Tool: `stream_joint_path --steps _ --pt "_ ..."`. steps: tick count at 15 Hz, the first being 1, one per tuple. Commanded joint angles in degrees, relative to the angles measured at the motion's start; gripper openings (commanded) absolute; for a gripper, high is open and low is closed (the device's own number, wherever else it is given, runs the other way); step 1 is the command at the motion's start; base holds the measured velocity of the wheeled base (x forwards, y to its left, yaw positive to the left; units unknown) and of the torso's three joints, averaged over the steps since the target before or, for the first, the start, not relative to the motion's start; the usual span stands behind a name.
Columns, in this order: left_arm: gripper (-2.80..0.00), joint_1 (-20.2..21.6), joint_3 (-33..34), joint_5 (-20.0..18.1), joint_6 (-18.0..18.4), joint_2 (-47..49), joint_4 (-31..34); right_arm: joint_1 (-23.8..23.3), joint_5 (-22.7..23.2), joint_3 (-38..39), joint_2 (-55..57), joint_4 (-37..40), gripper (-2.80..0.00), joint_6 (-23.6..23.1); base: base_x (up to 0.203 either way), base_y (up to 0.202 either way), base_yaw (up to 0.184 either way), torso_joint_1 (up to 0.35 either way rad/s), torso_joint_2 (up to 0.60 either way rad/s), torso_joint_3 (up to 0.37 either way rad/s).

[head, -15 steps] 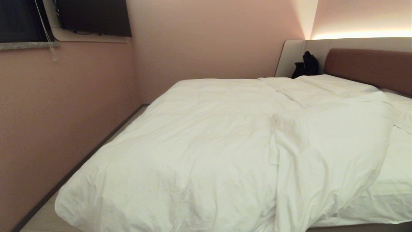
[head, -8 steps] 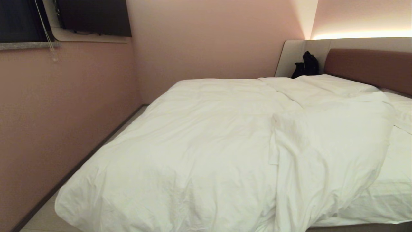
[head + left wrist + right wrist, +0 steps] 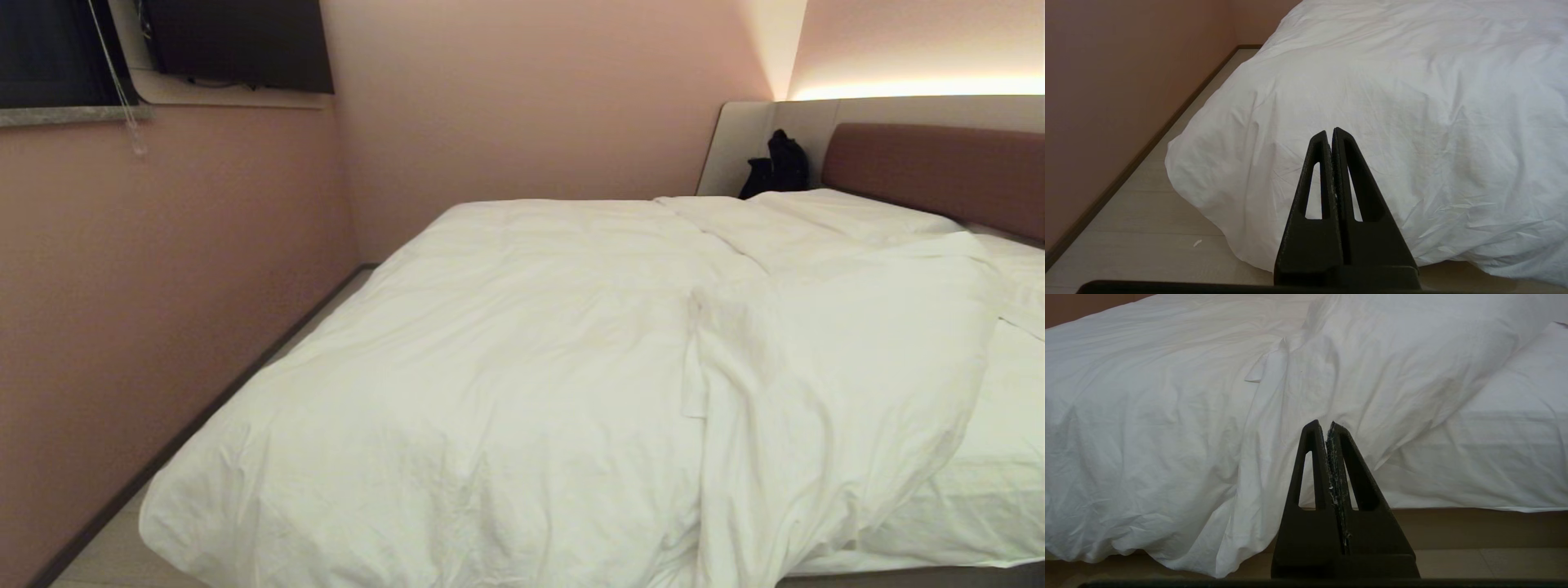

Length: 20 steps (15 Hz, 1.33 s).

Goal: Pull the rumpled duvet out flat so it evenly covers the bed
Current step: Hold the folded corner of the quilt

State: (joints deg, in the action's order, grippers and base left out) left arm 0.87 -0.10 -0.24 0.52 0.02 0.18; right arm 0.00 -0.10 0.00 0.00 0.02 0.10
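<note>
Because the duvet [image 3: 506,367] was thick, puffy and limp, it would likely drag softly and slump rather than slide as one piece, so the folded-back flap [image 3: 816,392] on the right of the bed [image 3: 939,576] looked the best place to pinch. The left gripper [image 3: 1332,132] and right gripper [image 3: 1326,425] were both fully closed and empty, hanging near the bed's near edge. Nothing differed from a second earlier.

light: dim, warm | source: glowing strip above headboard [image 3: 939,167] | focus: sharp
</note>
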Motion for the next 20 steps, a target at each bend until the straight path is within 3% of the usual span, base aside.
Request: stream_joint_path --steps 1,20 --pt "-2.80 0.0 0.0 0.0 0.0 0.0 0.0 0.0 0.0 0.0 0.0 0.0 -2.80 0.0 0.000 0.000 0.000 0.000 0.00 0.000" --pt "-2.80 0.0 0.0 0.0 0.0 0.0 0.0 0.0 0.0 0.0 0.0 0.0 -2.80 0.0 0.000 0.000 0.000 0.000 0.00 0.000"
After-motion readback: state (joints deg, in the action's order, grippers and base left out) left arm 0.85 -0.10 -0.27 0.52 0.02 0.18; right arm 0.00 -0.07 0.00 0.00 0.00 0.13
